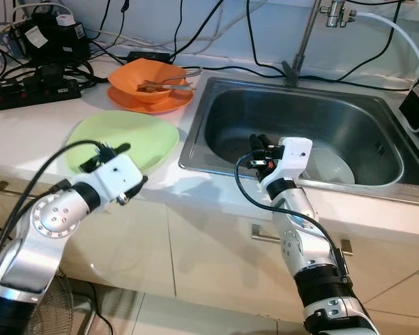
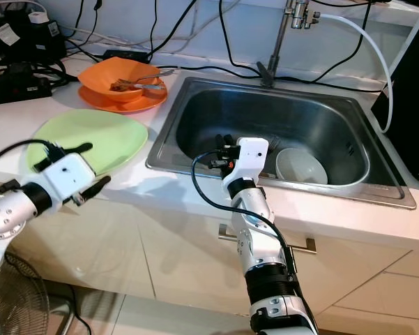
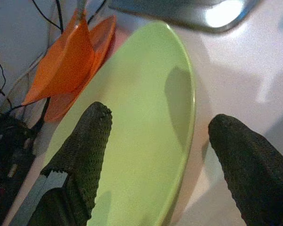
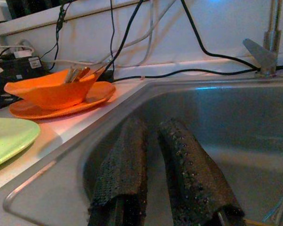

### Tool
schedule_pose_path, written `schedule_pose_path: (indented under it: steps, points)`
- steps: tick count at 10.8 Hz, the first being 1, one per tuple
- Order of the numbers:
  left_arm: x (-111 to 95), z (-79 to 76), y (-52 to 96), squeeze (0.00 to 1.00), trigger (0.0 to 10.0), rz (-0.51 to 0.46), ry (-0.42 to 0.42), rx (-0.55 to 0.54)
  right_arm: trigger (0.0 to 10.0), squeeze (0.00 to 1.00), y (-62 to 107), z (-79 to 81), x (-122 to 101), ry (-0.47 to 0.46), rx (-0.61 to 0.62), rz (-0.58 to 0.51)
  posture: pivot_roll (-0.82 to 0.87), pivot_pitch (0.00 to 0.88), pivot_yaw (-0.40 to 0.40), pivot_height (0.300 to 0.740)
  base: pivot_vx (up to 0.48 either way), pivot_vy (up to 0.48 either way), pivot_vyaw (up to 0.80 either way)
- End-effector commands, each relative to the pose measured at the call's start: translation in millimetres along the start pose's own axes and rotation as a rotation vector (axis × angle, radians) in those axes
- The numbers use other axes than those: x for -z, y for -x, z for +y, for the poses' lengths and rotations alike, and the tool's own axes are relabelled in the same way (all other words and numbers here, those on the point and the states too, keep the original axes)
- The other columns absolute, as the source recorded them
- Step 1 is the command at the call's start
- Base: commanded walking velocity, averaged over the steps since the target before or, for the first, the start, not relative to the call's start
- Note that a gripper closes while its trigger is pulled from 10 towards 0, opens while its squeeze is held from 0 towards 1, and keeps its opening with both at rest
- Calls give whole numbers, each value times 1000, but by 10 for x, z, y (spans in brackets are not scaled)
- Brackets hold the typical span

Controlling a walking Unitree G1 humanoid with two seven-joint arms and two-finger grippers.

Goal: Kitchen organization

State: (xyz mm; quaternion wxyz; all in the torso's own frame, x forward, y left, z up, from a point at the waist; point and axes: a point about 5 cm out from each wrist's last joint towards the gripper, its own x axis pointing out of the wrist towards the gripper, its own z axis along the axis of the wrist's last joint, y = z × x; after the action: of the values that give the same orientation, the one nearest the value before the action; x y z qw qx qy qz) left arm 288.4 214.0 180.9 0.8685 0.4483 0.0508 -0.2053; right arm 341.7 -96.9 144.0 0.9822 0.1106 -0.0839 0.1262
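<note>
At the counter's near edge, left gripper (image 3: 155, 155) spread wide, straddling the rim of the green plate (image 1: 132, 136). Just over the sink (image 1: 216, 98) wall, right gripper (image 4: 155, 169) nearly closed, empty. Beyond, orange bowl (image 1: 150, 77) with cutlery, stacked on an orange plate (image 1: 160, 105).

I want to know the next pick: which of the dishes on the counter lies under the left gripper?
The green plate, alone at the counter's front edge; the left gripper is open over it. The orange bowl and orange plate sit farther back.
</note>
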Motion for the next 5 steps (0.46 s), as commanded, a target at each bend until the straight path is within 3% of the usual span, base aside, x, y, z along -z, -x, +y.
schedule_pose_path:
  steps: [1, 5]
  points:
    - [39, -9, 4, 0, 10000, 35, -51, 7, 10000, 0, -24, -4, -2, -11, 8, 7, 261, 27, -39, 740, 0, 0, 0]
    - [170, -76, -45, 0, 10000, 137, -129, 27, 10000, 0, -28, -28, -7, -11, 16, 7, 256, 28, -35, 740, 0, 0, 0]
